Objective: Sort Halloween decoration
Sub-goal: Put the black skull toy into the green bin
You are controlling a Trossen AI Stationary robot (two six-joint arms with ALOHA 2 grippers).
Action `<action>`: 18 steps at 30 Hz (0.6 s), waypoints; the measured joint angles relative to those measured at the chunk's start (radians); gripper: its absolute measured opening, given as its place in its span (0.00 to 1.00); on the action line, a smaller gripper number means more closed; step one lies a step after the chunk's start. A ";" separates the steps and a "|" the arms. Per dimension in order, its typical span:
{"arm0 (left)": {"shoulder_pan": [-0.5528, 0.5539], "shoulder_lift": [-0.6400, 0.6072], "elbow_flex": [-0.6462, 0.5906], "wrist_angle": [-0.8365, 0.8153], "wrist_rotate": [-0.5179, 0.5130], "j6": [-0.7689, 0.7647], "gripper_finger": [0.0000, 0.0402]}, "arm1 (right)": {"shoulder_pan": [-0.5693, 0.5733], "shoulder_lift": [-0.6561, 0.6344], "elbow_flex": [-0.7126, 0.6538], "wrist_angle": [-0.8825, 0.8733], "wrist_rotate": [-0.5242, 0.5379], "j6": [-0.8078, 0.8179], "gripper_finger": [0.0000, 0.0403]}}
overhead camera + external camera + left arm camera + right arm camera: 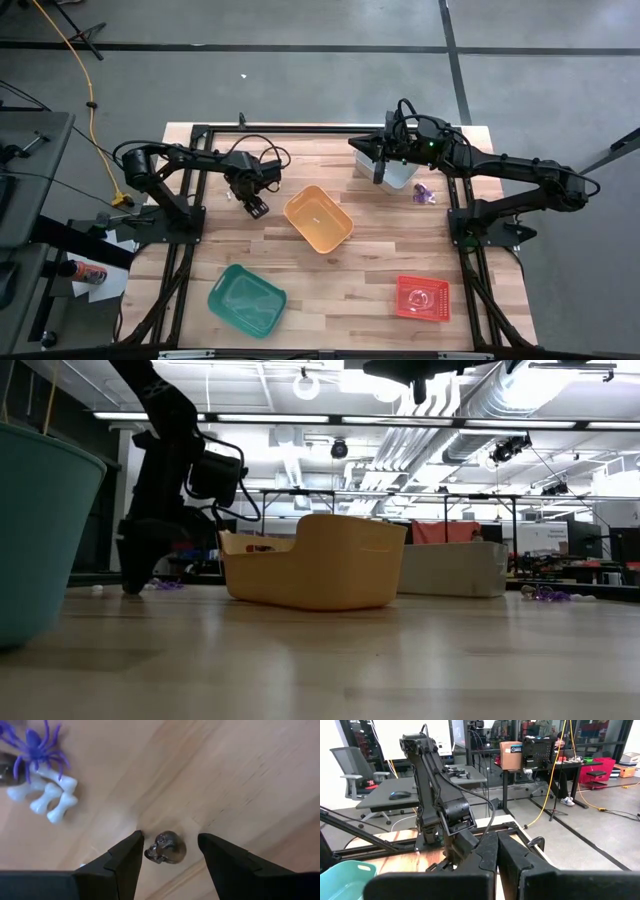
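Left hand (167,851) down on the worktop (330,270) at left-centre of the high view, fingers wide, straddling a dark skull (166,847) not yet gripped. Could squirt the round skull sideways or pinch it off-centre on closing. Could nudge the bones (47,795) and purple spider (34,747) near by. Right hand (496,851) pressed closed, empty, over the grey bin (402,173) at upper right. No legible writing anywhere.

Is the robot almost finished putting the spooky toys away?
Not nearly. The red bin already holds something. The left tool is open around a dark skull on the table. A purple spider and white bones still wait beside it, and purple bits lie near the right tool, shut and empty.
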 joint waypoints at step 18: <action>0.001 0.001 0.001 -0.002 0.027 0.017 0.20 | 0.000 0.000 0.000 0.000 0.000 0.000 0.00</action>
